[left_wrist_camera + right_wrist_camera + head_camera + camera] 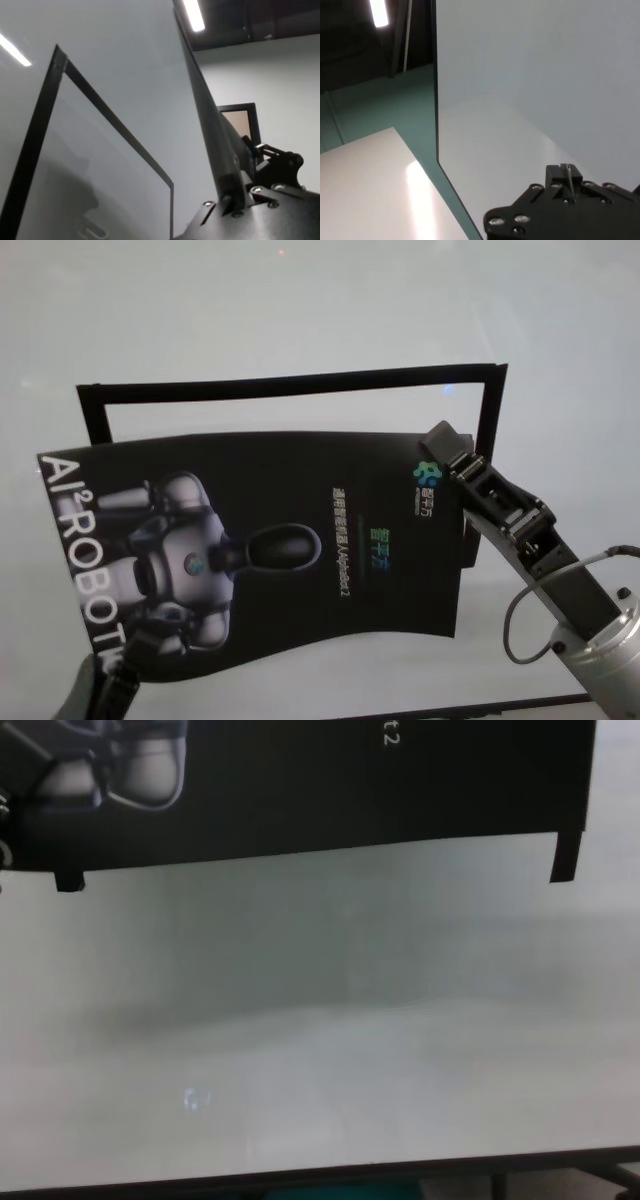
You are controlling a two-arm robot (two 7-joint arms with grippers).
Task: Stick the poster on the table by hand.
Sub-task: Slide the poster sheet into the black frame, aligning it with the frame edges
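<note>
The poster (290,540), black and glossy with a grey-white robot picture and white letters, hangs curved above the white table (300,320). My right gripper (437,448) is shut on the poster's far right corner; its wrist view shows the thin sheet edge (567,172) between the jaws. My left gripper (105,680) is shut on the near left corner, mostly hidden under the sheet; its wrist view shows the poster (210,130) edge-on in the jaws. The chest view shows the poster's lower edge (300,790) off the table (320,1050).
A frame of narrow black strips (290,385) lies on the table behind and under the poster, also in the left wrist view (35,130). Small black ends of the frame show below the poster's lower edge. The table's dark near edge (300,1178) runs along the front.
</note>
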